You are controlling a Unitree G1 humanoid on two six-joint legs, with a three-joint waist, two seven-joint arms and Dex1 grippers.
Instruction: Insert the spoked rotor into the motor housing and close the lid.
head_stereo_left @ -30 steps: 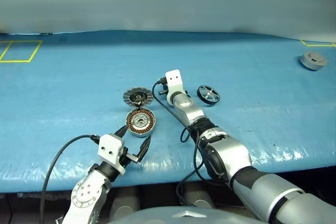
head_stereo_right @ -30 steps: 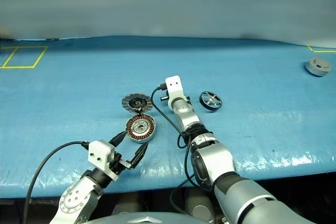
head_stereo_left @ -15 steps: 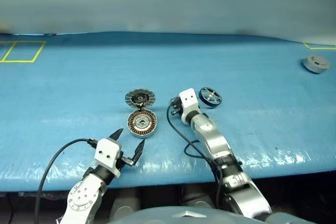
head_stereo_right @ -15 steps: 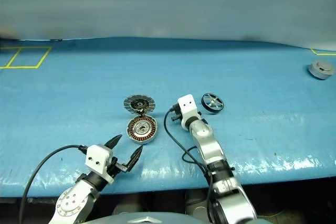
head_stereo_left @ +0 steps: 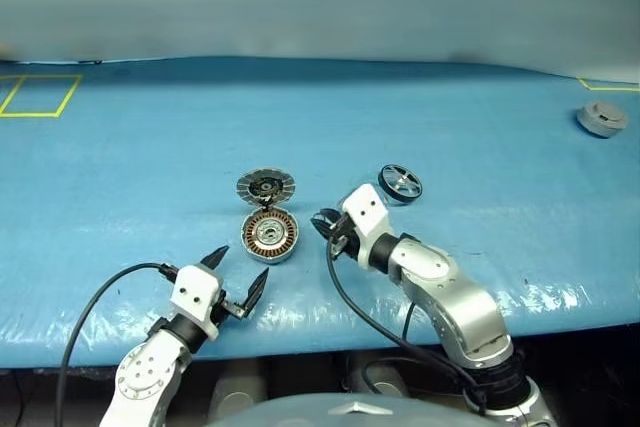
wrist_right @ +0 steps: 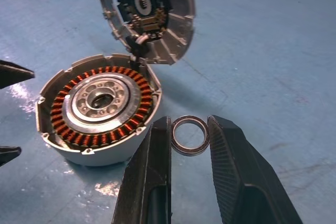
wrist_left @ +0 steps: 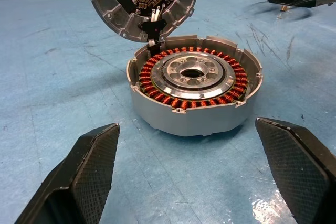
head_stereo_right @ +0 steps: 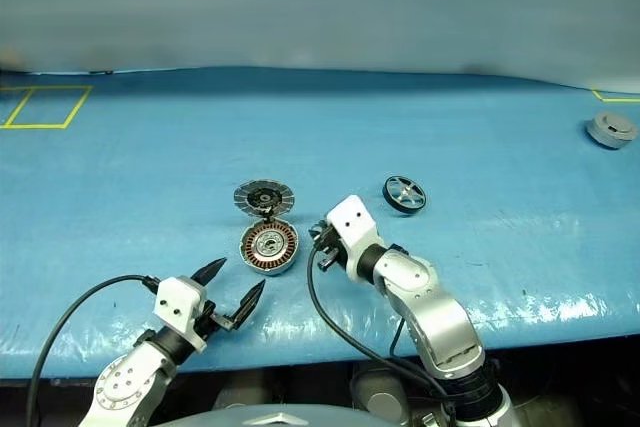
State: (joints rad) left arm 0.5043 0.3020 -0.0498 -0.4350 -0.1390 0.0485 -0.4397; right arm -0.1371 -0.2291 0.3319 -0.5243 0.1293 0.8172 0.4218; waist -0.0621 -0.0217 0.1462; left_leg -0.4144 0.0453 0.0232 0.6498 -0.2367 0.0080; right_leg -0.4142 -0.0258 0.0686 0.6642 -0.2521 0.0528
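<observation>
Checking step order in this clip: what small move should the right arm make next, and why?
Probably carry the thin metal ring over the motor housing's open centre and lower it there. The right gripper's jaws pinch that ring just beside the housing, the lid stands swung open, and the spoked rotor lies on the mat, not yet picked up.

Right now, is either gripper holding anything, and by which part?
The right gripper appears to pinch a small metal ring by its outer rim between its fingers; the left gripper is open and empty.
</observation>
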